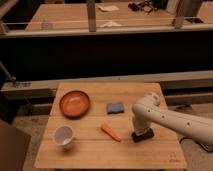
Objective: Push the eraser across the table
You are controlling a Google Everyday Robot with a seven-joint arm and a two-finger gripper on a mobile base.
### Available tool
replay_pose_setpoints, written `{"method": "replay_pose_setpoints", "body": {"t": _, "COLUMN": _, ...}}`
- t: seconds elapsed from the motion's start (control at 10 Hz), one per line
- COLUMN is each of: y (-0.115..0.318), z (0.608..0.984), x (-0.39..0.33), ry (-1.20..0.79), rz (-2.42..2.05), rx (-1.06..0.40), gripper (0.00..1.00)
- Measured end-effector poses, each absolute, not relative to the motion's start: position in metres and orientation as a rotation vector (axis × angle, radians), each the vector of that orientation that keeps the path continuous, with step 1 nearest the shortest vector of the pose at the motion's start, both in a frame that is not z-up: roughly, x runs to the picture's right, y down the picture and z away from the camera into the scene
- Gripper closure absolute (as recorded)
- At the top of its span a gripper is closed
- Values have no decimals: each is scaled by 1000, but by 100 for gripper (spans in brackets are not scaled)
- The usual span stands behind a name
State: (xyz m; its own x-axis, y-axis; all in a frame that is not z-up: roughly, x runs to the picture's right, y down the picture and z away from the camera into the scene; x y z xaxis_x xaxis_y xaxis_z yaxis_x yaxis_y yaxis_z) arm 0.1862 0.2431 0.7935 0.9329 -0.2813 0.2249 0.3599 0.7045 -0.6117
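Observation:
My gripper (141, 129) points straight down at the right part of the wooden table (90, 157), at the end of the white arm (170, 119) that reaches in from the right. A low dark block (143, 135), which looks like the eraser, is held in the gripper tip. I cannot tell where the gripper ends and the block begins. A small blue rectangular pad (115, 107) lies flat a little to the left and further back, apart from the gripper.
An orange bowl (75, 103) stands at the back left. A white cup (64, 136) stands at the front left. An orange carrot (110, 132) lies left of the gripper. A dark barrier and rails run behind the table.

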Motion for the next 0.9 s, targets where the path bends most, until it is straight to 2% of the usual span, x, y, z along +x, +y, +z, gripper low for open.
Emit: {"method": "replay_pose_setpoints", "body": {"t": 0.9, "y": 242, "z": 791, "x": 188, "ry": -126, "rz": -387, "rx": -691, "gripper": 92}}
